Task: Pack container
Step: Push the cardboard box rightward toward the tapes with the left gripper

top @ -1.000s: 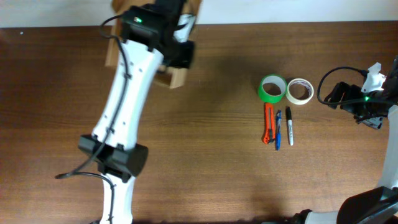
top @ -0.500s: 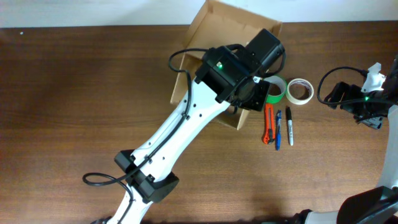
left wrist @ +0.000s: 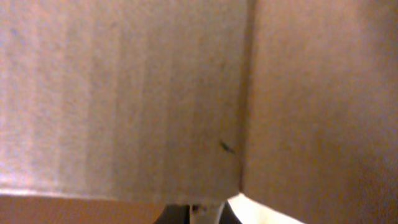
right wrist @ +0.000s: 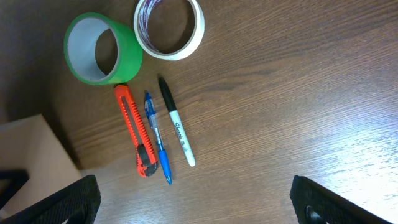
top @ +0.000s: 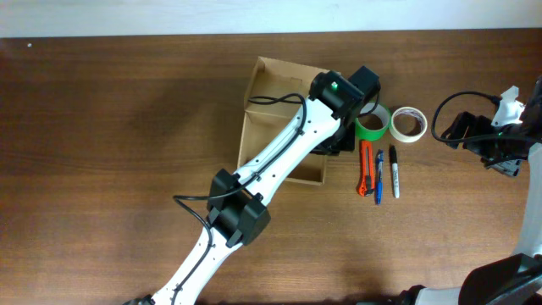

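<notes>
Left fingers [left wrist: 177, 216] show only as a dark sliver at the 6 o'clock edge of the left wrist view. The tan cardboard of the box [left wrist: 124, 93], very close, fills the rest, as they are closed on it. Right fingers [right wrist: 74, 199] are spread wide, one tip at each lower corner of the right wrist view, with only bare wood between them.

Seen from overhead, the box [top: 264, 110] is held above the table [top: 102, 127] just toward 12 o'clock of the middle, its long sides running 12 to 6 and its tan inside facing up. The left arm [top: 279, 157] comes in from 7 o'clock, crosses the box's 7 o'clock corner and ends with its black wrist over the 2 o'clock corner, hiding the fingers below.

A green tape roll [top: 374, 134] lies just beside the box at 3 o'clock, partly under that wrist. A white tape roll [top: 407, 136] lies at 3 o'clock of the green one, the two touching or nearly so. At 6 o'clock of the rolls three things lie side by side, each pointing 12 to 6: an orange cutter [top: 366, 168] nearest the box, a blue pen [top: 378, 176] in the middle, and a black marker [top: 394, 171] farthest. The right arm [top: 495, 140] is at the table's 3 o'clock edge, well apart from the box.
</notes>
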Motion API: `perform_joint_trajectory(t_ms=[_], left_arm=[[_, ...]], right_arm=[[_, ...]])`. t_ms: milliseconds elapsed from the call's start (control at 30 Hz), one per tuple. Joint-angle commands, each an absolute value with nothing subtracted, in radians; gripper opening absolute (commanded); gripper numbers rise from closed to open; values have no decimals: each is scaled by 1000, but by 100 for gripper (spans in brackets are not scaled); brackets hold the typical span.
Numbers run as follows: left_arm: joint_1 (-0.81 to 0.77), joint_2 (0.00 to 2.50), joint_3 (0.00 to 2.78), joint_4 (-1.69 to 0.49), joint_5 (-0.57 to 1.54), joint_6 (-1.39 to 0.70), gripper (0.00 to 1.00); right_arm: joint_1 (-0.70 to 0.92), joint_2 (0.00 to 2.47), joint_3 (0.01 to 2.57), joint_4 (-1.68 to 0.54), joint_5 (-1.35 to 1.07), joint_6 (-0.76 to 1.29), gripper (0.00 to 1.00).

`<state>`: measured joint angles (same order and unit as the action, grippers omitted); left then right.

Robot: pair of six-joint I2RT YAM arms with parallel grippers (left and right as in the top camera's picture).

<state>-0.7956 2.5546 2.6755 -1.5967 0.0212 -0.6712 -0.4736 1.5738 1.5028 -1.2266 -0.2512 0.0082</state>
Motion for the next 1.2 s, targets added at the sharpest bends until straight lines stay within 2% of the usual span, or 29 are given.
perform_joint_trajectory(t_ms=[0,300,600,1167], left_arm=[[-787,2553,2685,-1541,-23,-728,1],[-718,2554,2685,-1452,128,-837,2],[-651,2570,2685,-1464,204,-894,2],[-709,2632,2684,-1473,185,-878,1]], right_arm=[[-478,1575,1513,-1229,-263,16,99],[-478,1575,1513,-1236,-263,16,99],[-478,1575,1513,-1238,-263,16,99],[-478,1575,1513,-1238,-286,15,99]])
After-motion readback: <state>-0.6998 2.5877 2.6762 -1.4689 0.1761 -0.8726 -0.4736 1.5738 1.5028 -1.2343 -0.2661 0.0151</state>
